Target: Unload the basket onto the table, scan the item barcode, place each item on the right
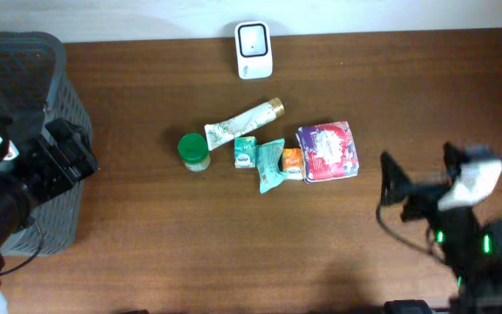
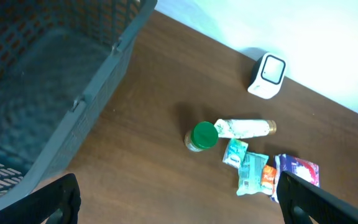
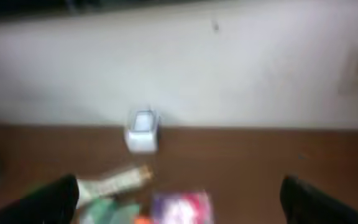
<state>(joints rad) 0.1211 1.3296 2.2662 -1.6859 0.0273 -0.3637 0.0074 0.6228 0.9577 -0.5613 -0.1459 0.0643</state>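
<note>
A cluster of items lies mid-table: a green-lidded jar [image 1: 193, 151], a white tube [image 1: 244, 123], teal packets [image 1: 268, 162], a small orange packet [image 1: 293, 163] and a purple pouch [image 1: 327, 151]. A white scanner [image 1: 254, 50] stands at the far edge. My left gripper [image 1: 75, 148] hangs open and empty over the left side, next to the basket. My right gripper [image 1: 419, 170] is open and empty, right of the purple pouch. The left wrist view shows the jar [image 2: 204, 135], the scanner [image 2: 266, 75] and the open gripper [image 2: 179, 205]. In the blurred right wrist view, the scanner [image 3: 143, 130] shows beyond the open gripper [image 3: 179, 202].
A dark grey plastic basket [image 1: 59, 105] stands at the left edge, also large in the left wrist view as the basket [image 2: 73, 87]. A pale wall runs behind the brown table [image 1: 234, 244].
</note>
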